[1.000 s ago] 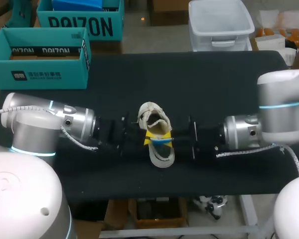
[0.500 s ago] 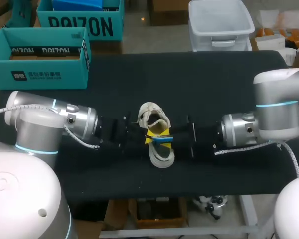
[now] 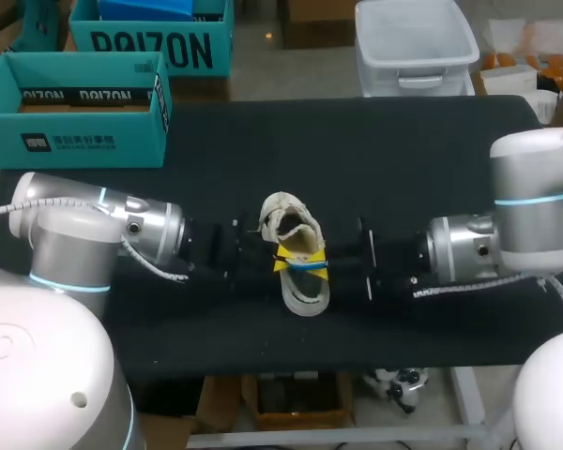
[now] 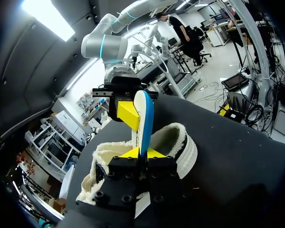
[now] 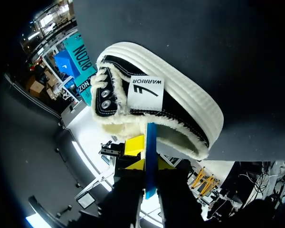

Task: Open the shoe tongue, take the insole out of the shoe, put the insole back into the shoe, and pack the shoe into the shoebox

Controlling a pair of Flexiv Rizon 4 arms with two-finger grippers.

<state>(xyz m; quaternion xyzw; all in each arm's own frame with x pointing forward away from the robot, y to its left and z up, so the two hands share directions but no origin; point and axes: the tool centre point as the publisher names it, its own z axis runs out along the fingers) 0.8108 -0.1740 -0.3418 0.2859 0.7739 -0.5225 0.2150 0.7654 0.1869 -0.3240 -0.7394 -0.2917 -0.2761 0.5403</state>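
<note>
Your left tool (image 4: 142, 156) is pressed together on the insole (image 4: 145, 111). In its own wrist view the two black fingers sit tight against either face of the thin blue-and-white sheet. The sheet stands on edge and rises straight out ahead of the yellow tips.

Your right tool (image 5: 151, 166) is clamped on the same insole from the opposite side. In its wrist view the blue edge runs up between its two fingers, with yellow showing on both sides of it. The two tools face each other tip to tip. Each wrist view shows one yellow tip of the other tool just beside the insole, a little ahead of its own fingers.

The shoe (image 3: 298, 286) lies on the bench (image 3: 403, 169) just beneath the meeting tips. It has a white rubber sole, a black upper and a pale fleece lining. From the head view, its toe and tongue lie just beyond the tools, and the heel end lies on your side of them. You cannot tell whether the insole's lower edge touches the shoe, because the fingers hide it.

Your left arm (image 3: 103, 234) and right arm (image 3: 507, 244) lie low over the bench, one from each side.

The teal shoebox (image 3: 75, 141) stands open-topped at the bench's far left corner, beyond the left arm and well apart from both tools.
</note>
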